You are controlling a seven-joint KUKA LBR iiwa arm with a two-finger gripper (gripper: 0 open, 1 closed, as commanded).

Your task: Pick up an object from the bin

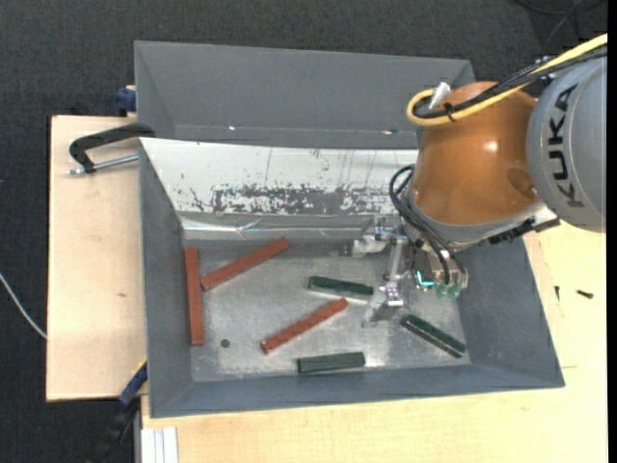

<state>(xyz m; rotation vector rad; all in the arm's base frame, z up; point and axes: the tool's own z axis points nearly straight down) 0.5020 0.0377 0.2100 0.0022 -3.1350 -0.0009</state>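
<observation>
Backdrop: dark floor behind and at the left, pale wooden boards by the bin's left, front and right; grey metal bin (289,95) sat in the middle, its back wall scuffed and speckled
Arm: orange wrist cover (472,162) came in from the right; gripper (388,307) was down near the bin floor, right of centre
Pincer: couldn't tell if it was spread or pressed together
Nearest bits: dark green bar (339,285) just left of it; middle red-brown bar (304,326) slanting below that; right green bar (432,336) just beside it
Elsewhere: long red-brown bar (195,297) along the left wall; slanted red-brown bar (244,263) near it; front green bar (331,362)
Progress: nothing looked lifted yet; grasp and lift left to do
Feel: flat, stiff, straight-edged sticks; matte; probably slide easily on metal
</observation>
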